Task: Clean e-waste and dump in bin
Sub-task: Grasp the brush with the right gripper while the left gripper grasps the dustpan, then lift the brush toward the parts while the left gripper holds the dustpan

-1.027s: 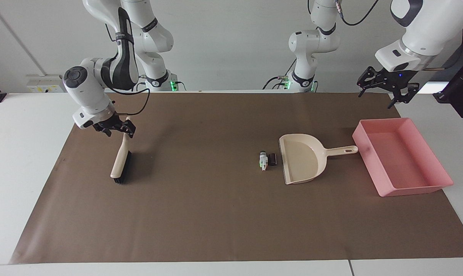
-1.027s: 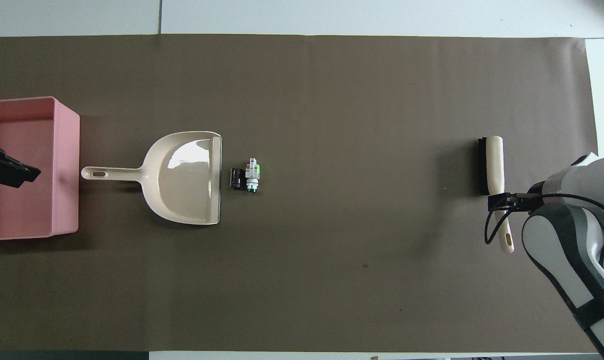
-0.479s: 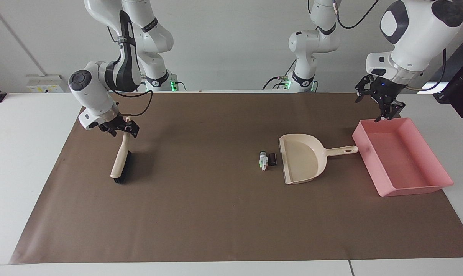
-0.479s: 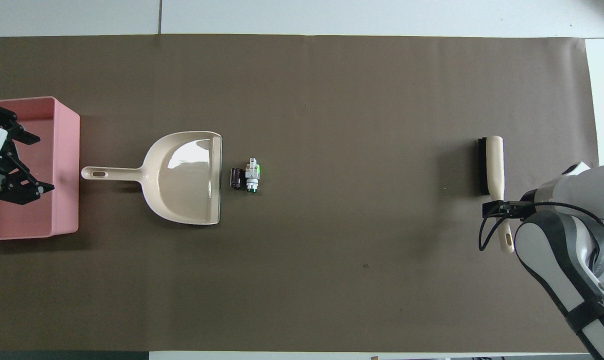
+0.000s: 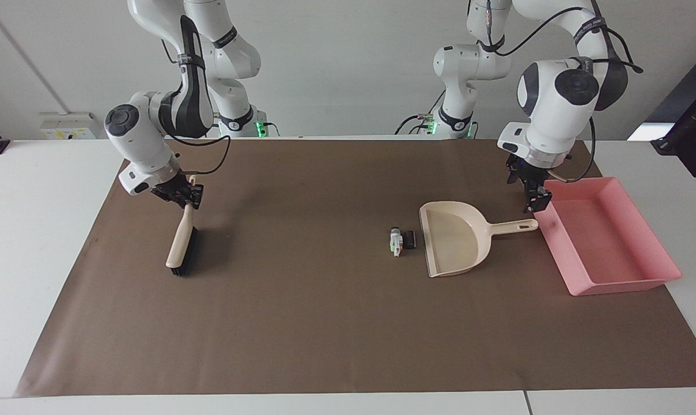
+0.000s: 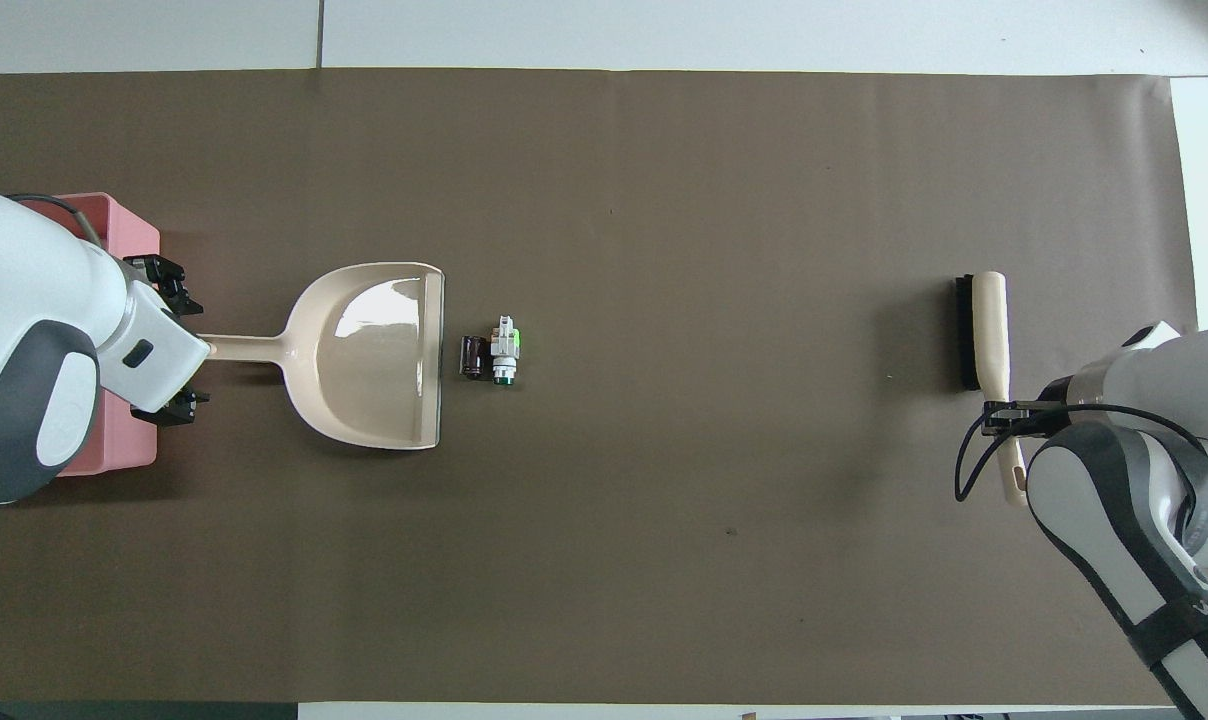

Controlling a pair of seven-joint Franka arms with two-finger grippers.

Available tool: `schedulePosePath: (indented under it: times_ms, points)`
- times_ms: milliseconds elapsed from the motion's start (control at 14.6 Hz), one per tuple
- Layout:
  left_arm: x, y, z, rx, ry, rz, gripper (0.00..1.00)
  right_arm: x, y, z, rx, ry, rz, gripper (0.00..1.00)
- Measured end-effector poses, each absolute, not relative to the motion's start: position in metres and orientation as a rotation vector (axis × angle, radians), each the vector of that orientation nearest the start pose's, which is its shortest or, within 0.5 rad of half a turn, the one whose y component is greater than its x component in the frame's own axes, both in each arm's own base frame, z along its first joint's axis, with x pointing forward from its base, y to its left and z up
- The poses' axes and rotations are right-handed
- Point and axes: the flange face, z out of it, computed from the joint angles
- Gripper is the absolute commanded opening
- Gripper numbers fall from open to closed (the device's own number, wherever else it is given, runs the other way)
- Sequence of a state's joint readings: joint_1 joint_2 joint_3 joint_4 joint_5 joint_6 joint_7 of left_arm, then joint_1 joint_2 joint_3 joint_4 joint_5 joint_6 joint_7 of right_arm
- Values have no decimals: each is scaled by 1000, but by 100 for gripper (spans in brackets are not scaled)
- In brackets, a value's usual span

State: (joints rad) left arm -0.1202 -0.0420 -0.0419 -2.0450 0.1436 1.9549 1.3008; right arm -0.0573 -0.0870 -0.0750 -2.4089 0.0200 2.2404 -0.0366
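The e-waste lies on the brown mat just in front of the dustpan's mouth: a white scrap with green parts (image 5: pixel 395 240) (image 6: pixel 505 350) and a black-brown block (image 5: pixel 408 238) (image 6: pixel 474 357) beside it. The beige dustpan (image 5: pixel 454 239) (image 6: pixel 374 360) lies flat with its handle pointing at the pink bin (image 5: pixel 601 236) (image 6: pixel 136 238). My left gripper (image 5: pixel 534 199) (image 6: pixel 172 345) is open and hangs well above the end of the dustpan's handle, beside the bin's wall. My right gripper (image 5: pixel 184 195) (image 6: pixel 1009 412) is at the handle of a beige brush (image 5: pixel 181 248) (image 6: pixel 986 320) that rests on the mat.
A brown mat (image 5: pixel 302 323) covers most of the white table. The brush lies toward the right arm's end. The bin lies at the left arm's end, at the mat's edge.
My left arm has swung from over the bin to above the end of the dustpan's handle and come lower. My right gripper has shifted slightly at the brush handle. Brush, dustpan and scraps have not moved.
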Motion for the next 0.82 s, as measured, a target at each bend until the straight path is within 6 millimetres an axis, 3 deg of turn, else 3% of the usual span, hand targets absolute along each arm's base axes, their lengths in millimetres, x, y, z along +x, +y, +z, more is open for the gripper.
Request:
schedulePosePath:
  times_ms: [411,822]
  points:
    - [531,-84,391,-2150,2070,155,96,477,-54,352,-3111,140,86,0]
    - [536,-86,358,-2106,2087,166,92,521,-4,417,-3119,68,79,0]
